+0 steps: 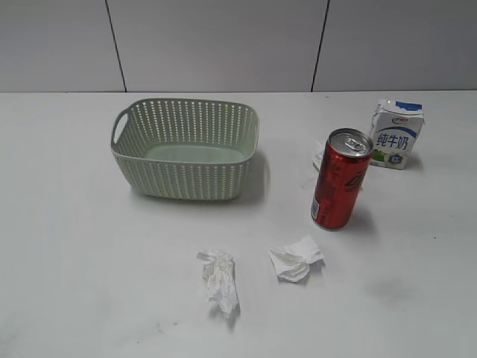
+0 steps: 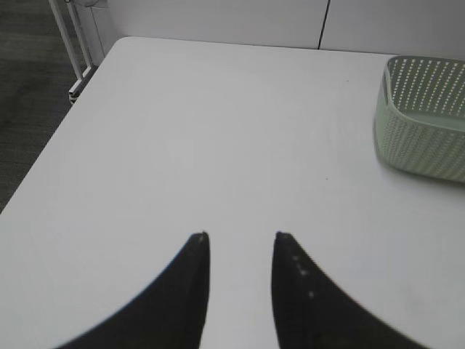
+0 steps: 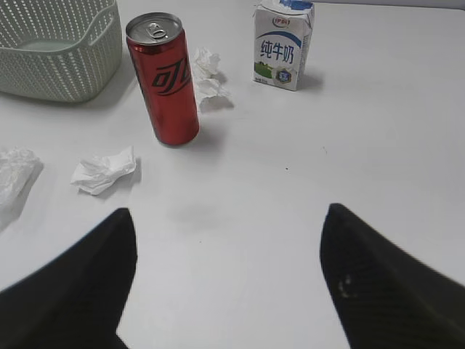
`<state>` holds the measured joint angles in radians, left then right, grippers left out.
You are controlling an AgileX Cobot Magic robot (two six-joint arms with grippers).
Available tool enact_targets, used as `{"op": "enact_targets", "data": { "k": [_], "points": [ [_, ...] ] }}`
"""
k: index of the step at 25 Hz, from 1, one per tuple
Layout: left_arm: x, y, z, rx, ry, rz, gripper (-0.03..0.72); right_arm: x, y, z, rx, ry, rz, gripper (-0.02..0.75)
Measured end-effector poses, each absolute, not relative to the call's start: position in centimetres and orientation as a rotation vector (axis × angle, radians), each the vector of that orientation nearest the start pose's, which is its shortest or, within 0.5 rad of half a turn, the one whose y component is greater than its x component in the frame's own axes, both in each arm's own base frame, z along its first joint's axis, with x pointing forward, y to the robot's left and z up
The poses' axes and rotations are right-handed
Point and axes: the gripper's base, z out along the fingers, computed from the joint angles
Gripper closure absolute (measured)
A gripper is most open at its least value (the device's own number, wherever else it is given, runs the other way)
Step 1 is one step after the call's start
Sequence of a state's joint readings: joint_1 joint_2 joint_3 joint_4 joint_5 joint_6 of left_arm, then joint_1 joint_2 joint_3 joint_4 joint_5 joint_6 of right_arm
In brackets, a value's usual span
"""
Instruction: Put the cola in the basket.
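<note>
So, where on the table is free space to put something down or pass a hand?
The table is bare left of the basket, also at the front right below the cola. The basket looks empty. It is crowded around the cola: milk carton behind it, crumpled tissues in front and one tissue behind.

Bright, even light from above; soft short shadows beside the cola (image 1: 340, 179) and basket (image 1: 186, 149); wrist views sharp.
</note>
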<state>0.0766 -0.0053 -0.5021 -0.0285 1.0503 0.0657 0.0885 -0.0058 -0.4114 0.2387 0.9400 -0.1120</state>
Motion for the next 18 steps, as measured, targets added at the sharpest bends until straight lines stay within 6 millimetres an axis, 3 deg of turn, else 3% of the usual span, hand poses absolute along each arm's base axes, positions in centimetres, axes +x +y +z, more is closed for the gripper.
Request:
{"op": "enact_targets", "data": {
  "k": [18],
  "points": [
    [-0.54,-0.27,27.87,-0.01,2.027,0.056,0.457,0.61,1.84,26.38,-0.181,1.986,0.274,0.174]
  ]
}}
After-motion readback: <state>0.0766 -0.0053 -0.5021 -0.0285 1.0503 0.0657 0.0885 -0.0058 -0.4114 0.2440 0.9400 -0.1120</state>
